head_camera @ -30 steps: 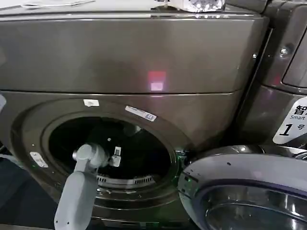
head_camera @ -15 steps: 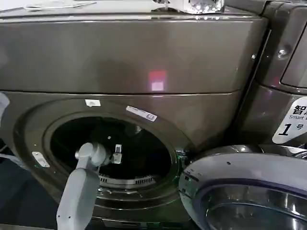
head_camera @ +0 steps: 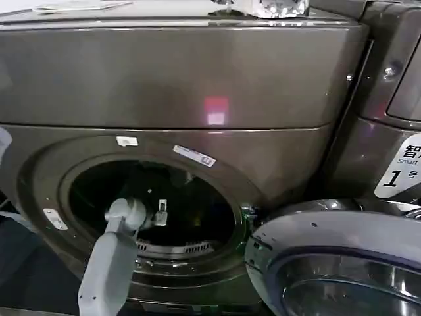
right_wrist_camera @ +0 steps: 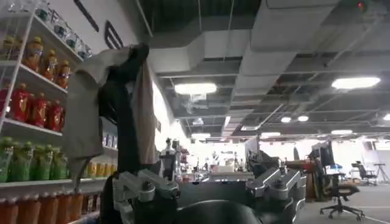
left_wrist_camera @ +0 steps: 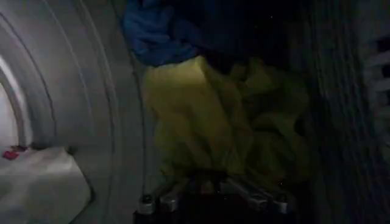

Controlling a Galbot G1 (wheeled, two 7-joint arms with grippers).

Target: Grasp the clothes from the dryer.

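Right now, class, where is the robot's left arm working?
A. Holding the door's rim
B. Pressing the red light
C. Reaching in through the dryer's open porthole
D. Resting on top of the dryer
C: in the head view the left arm runs into the dryer through its open porthole, and the left wrist view has the left gripper just before the yellow-green clothes in the drum.

Shelves of bottled drinks (right_wrist_camera: 30, 109), ceiling lights (right_wrist_camera: 195, 88) and an office chair (right_wrist_camera: 338, 192).

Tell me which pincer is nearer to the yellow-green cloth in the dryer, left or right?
Left. The left pincer is inside the dryer drum, right in front of the yellow-green cloth. The right pincer is held away from the machine, facing the room and ceiling.
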